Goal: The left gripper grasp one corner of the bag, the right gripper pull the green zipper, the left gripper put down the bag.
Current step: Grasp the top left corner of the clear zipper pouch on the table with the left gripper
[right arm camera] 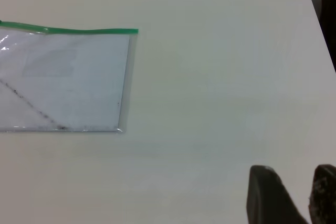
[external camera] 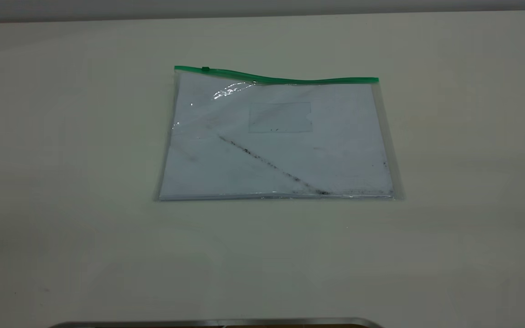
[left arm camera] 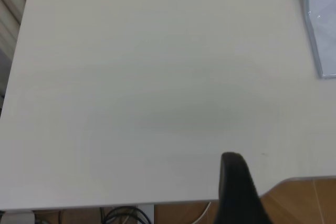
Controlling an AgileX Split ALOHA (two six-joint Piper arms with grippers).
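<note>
The clear bag [external camera: 276,141] carries a bright green zipper [external camera: 276,78]; its white paper [external camera: 335,155] shows a dark diagonal smudge line on the cream table [external camera: 62,136].

No text, label, brand, number or sign can be read anywhere; the bag [external camera: 276,136] carries only a faint blank rectangle outline on its clear front, with a few tiny dark specks too small to tell as letters; the white paper inside shows a dark diagonal smudge line, not writing; the green zipper [external camera: 276,78] bears no print that can be made out; the surface [external camera: 62,182] is plain and unmarked.
</note>
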